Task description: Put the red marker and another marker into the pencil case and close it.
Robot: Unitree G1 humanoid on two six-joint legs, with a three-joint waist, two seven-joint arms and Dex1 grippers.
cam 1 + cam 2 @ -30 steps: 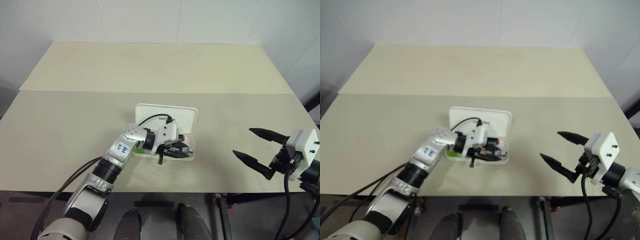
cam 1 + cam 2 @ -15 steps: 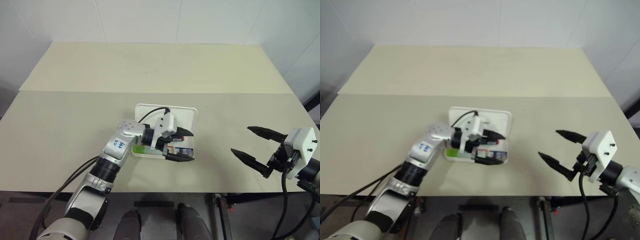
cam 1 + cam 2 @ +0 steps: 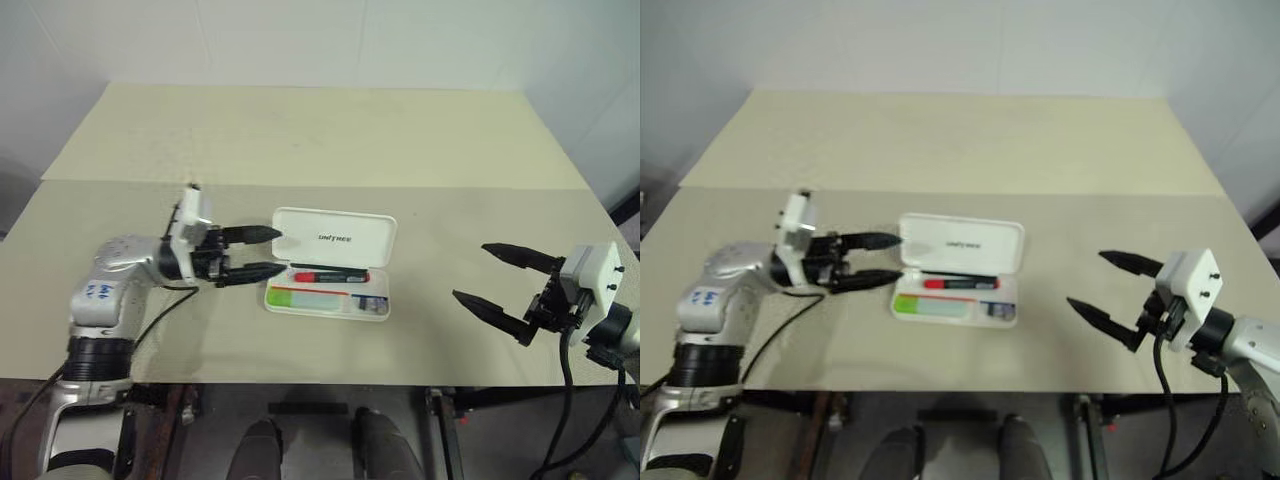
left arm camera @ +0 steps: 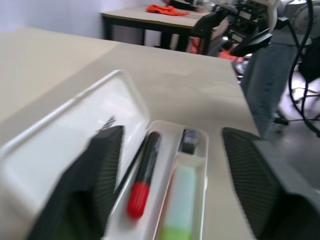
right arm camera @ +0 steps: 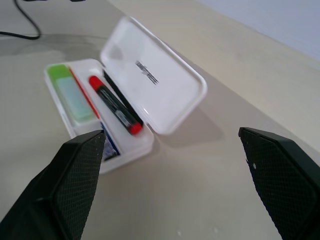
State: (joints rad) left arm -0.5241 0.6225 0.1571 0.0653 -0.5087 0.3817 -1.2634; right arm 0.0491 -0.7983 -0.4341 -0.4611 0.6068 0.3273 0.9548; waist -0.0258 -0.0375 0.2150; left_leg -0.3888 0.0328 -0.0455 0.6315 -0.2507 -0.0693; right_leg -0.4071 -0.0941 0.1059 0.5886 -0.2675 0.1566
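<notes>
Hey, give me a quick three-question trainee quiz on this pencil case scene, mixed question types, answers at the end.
1. True or false: the pencil case lies with its lid open.
2. Which items lie inside the case? A) the red marker only B) the red marker and the green-capped marker C) neither
3. Fill in: the left gripper sits beside the case, holding ____.

Key: 1 true. 2 B. 3 nothing; its fingers are apart and empty. The right gripper is open too, away from the case.
</notes>
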